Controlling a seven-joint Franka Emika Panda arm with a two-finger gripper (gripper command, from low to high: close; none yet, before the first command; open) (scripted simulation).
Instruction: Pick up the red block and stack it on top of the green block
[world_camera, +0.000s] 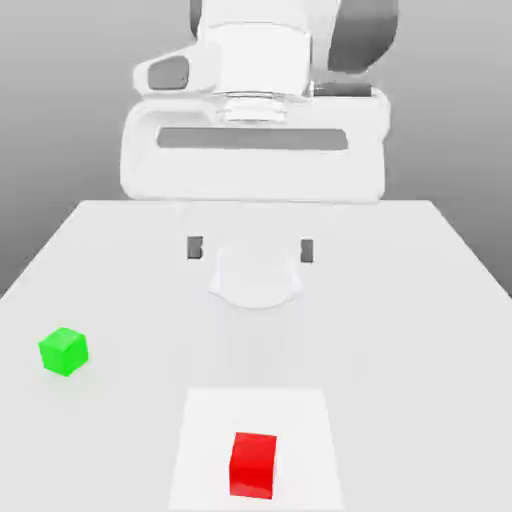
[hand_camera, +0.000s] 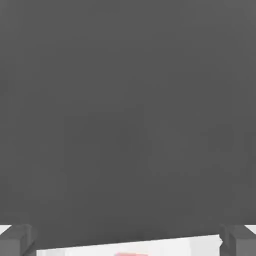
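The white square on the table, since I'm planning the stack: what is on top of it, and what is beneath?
On the white square sits the red block, with nothing on top of it. What lies beneath the square is covered.

One block (world_camera: 253, 466) on the patch (world_camera: 305, 430), the other (world_camera: 64, 352) on the table (world_camera: 400, 340) behind, to the exterior view's left

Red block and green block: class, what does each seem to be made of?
Red block: perhaps painted wood or plastic, matte; flat colour, no grain.
Green block: likely similar, matte; evenly coloured faces without bright highlights.
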